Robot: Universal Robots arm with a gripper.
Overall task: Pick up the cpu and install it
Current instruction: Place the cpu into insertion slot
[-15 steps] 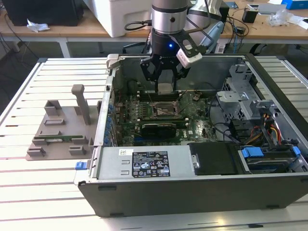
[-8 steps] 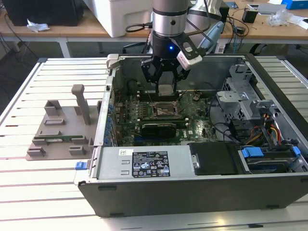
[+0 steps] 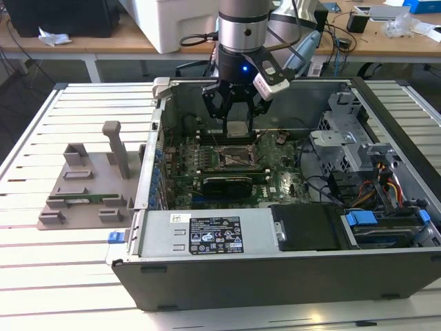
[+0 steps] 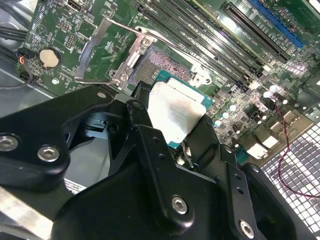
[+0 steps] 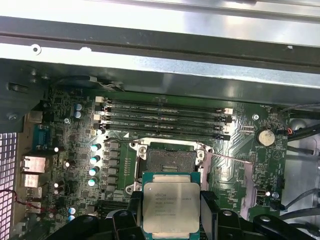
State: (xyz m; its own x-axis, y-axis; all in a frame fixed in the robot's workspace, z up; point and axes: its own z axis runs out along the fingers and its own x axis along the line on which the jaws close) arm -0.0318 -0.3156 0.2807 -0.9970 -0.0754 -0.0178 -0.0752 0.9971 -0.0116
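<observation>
Gripper (image 5: 171, 219) is pinching the cpu (image 5: 171, 200) flat by two opposite edges while we are holding it above the open socket (image 5: 170, 161), not touching.

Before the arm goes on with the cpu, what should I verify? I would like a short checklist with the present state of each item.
1. Grip on the cpu: the gripper is shut on its edges. Ok.
2. Socket bare, with nothing lying in it. Ok.
3. Socket frame swung up, off the socket. Ok.
4. The cpu is free of the motherboard: it hangs above it, not yet seated. Ok.
5. The cpu is centred over the socket: cannot tell.
6. The cpu's corner mark matches the socket: cannot tell.
</observation>
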